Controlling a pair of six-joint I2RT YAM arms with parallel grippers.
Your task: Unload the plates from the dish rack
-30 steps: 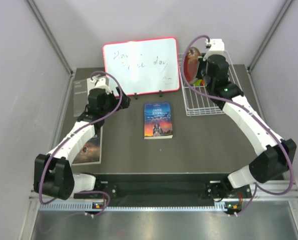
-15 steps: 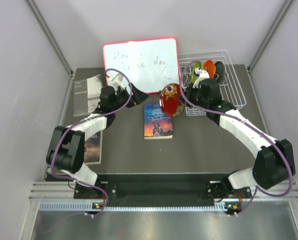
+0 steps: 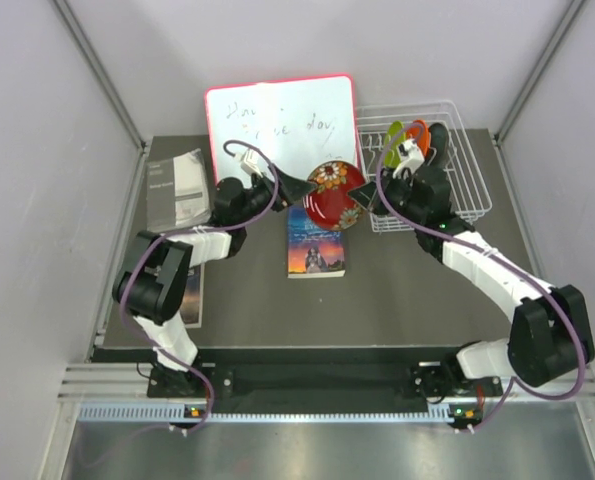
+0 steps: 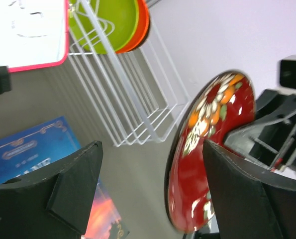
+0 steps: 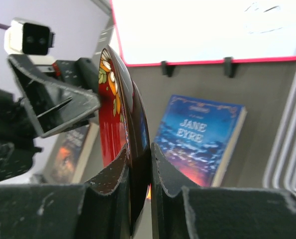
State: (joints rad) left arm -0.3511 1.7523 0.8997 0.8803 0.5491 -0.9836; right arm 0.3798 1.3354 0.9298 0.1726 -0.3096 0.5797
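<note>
We see the right tool (image 5: 139, 155) clenched on the rim of the dark red patterned plate (image 3: 335, 193), one finger on each face, holding it on edge and clear of the counter (image 3: 397, 290). The plate's flowered face is turned toward the top camera and its rim toward the left tool (image 4: 151, 164), which stands released with its jaws spread wide. In the left wrist view the plate's rim sits in that gap, close to the right-hand finger; we cannot tell whether the finger touches it. The two tools meet nearly tip to tip with the plate between them. Below the held plate, and slightly nearer the arm bases than both tools, the Jane Eyre paperback (image 5: 200, 139) lies flat on the counter. Beyond the tools the red-framed whiteboard (image 3: 277, 120) stands propped upright with faint handwriting on it. Just to the right of the right tool sits the white wire dish rack (image 3: 409, 217), behind that arm's wrist. In its far end the lime green plate (image 4: 113, 20) and the orange plate (image 4: 143, 25) stand on edge, one against the other, and the dark teal plate (image 3: 441, 138) shows partly beside them on the side away from the right tool. Left of the left tool a grey leaflet (image 3: 175, 190) lies on the counter.
</note>
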